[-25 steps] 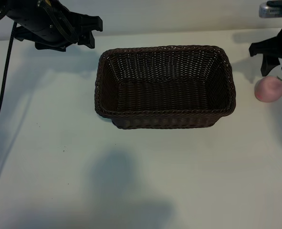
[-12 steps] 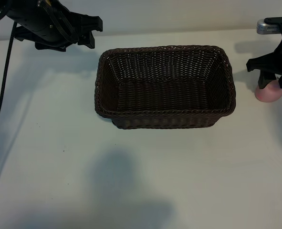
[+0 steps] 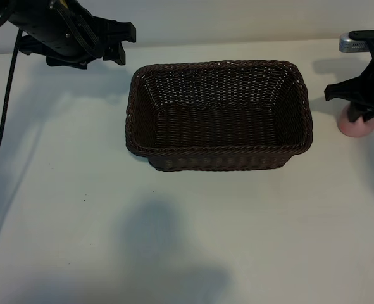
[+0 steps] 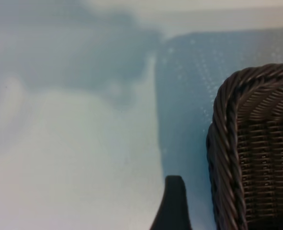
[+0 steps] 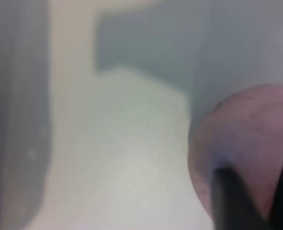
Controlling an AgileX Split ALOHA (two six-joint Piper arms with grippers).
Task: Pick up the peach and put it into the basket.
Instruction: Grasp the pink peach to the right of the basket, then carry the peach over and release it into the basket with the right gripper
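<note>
The peach (image 3: pixel 357 128) is a small pink ball on the table just right of the basket (image 3: pixel 218 159), a dark brown wicker box with a braided rim. My right gripper (image 3: pixel 364 114) has come straight down over the peach and covers its top half. In the right wrist view a dark finger (image 5: pixel 232 201) presses against the pink peach (image 5: pixel 246 129), which still rests on the table. My left gripper (image 3: pixel 121 42) hangs open and holds nothing near the basket's far left corner; one finger (image 4: pixel 174 201) shows beside the basket rim (image 4: pixel 225 143).
The white table (image 3: pixel 187 240) stretches wide in front of the basket. A black cable (image 3: pixel 3 114) hangs down along the left side. The right arm's silver wrist part (image 3: pixel 354 42) sits above the peach.
My right gripper has dropped onto the peach and its fingers have drawn in against it. The peach, basket and left arm have stayed where they were.
</note>
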